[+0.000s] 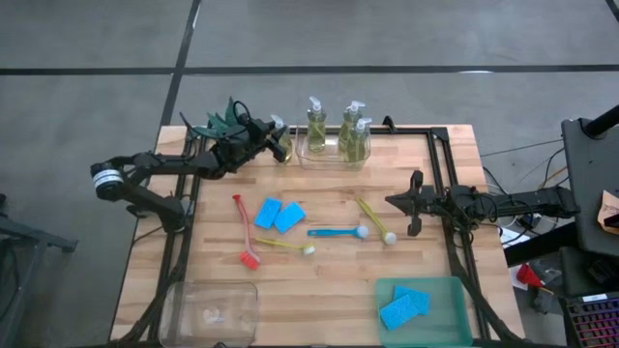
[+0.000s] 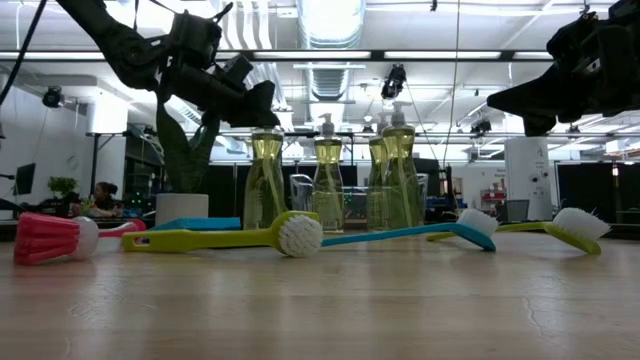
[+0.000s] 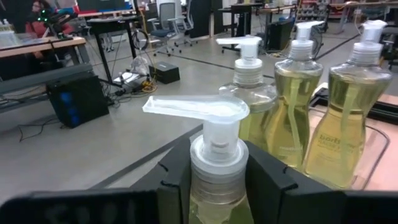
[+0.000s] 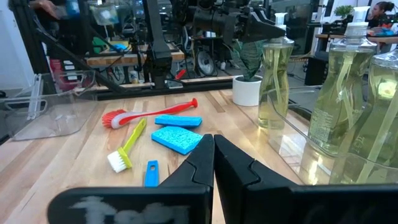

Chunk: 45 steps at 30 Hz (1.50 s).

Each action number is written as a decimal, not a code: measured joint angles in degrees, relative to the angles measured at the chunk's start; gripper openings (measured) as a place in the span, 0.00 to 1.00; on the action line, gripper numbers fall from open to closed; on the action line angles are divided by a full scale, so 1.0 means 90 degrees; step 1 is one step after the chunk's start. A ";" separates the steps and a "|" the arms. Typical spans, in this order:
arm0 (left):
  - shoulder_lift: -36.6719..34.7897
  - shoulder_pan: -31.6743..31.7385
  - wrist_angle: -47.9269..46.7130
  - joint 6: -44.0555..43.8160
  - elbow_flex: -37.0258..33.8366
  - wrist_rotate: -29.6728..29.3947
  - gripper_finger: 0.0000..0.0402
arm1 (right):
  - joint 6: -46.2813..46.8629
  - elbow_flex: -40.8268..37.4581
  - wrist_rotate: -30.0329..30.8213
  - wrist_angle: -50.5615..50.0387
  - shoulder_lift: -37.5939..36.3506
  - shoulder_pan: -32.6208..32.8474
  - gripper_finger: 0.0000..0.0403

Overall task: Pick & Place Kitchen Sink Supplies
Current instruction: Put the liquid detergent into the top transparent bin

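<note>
My left gripper [image 1: 274,141] [image 2: 262,108] is shut on a clear pump bottle of yellow-green soap [image 1: 283,147] [image 3: 214,155] at the table's far left, beside the clear tray [image 1: 329,159]. Three more soap bottles [image 1: 350,130] stand in that tray. On the table lie two blue sponges [image 1: 279,214], a red brush [image 1: 243,232], a blue brush [image 1: 337,232] and two yellow brushes [image 1: 374,219], [image 1: 285,246]. Two other sponges [image 1: 403,305] lie in the teal bin. My right gripper [image 1: 391,201] [image 4: 213,142] is shut and hovers near the yellow brush by the right rail. My left gripper pinches the soap bottle by its neck collar [image 3: 215,163], just under the pump head [image 3: 196,109], one finger [image 3: 176,180] on each side. The fingers come level from the table's left. The bottle stands upright; its base [image 2: 264,222] looks to be on the table.
A green plant in a white pot [image 1: 224,120] stands right behind my left gripper. An open clear container [image 1: 211,309] sits at the near left and the teal bin [image 1: 455,314] at the near right. Bare wood lies in the near middle.
</note>
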 joint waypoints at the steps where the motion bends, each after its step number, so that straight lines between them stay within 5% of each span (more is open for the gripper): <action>1: 0.0000 0.0001 -0.0001 -0.0015 -0.0001 -0.0001 0.26 | -0.0006 0.0000 0.0000 0.0002 0.0000 0.0000 0.02; 31: -0.1901 -0.0144 -0.0209 -0.0547 0.0392 0.0503 0.26 | -0.0003 0.0000 -0.0001 0.0000 -0.0002 0.0001 0.02; 45: -0.1481 -0.0557 -0.0208 -0.0790 0.1064 0.1376 0.26 | -0.0006 0.0000 0.0000 0.0001 -0.0002 0.0000 0.02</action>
